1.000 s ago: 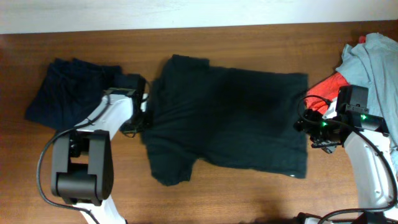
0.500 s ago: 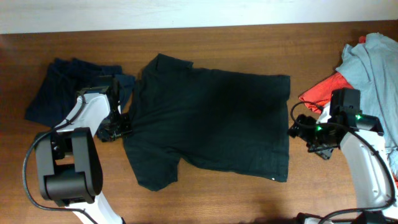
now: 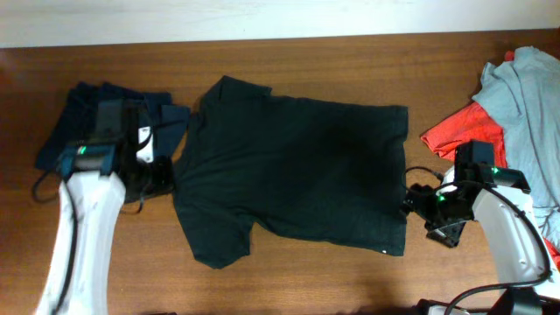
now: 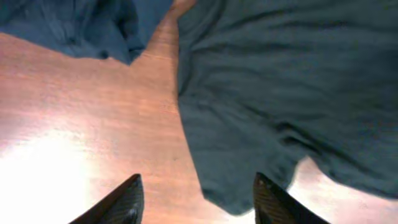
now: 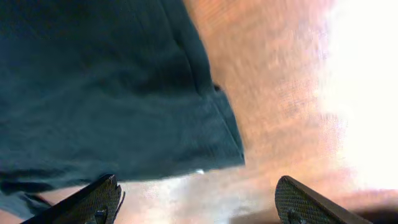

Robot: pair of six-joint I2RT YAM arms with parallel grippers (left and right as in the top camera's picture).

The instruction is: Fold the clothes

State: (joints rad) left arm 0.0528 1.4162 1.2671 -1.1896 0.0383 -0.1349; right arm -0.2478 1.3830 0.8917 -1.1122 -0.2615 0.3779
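The shirt (image 3: 289,179) lies spread flat in the middle of the table (image 3: 350,61), and both arms sit at its ends with nothing in hand. Its long axis runs left to right: collar and sleeves at the left, hem at the right, one sleeve pointing far and the other near. The left gripper (image 3: 160,178) hovers just beside the shirt's left edge, so the cloth lies to its right. In the wrist view the left gripper (image 4: 199,205) has its jaws parted and empty, with bare wood and the edge of the near sleeve below them. Over on the other side, the right gripper (image 3: 418,203) sits just beside the near right corner of the hem, the shirt off to its left. Up close the right gripper (image 5: 202,202) is spread wide and holds nothing, and the hem corner lies just ahead of the fingers. So each arm is nearest its own end, left for the sleeves, right for the hem. My guess is that a fold along that long axis would want both working together. A folded navy garment (image 3: 105,118) rests at the far left, touching nothing in play. A red garment (image 3: 459,131) and a grey garment (image 3: 525,96) wait heaped at the right edge.
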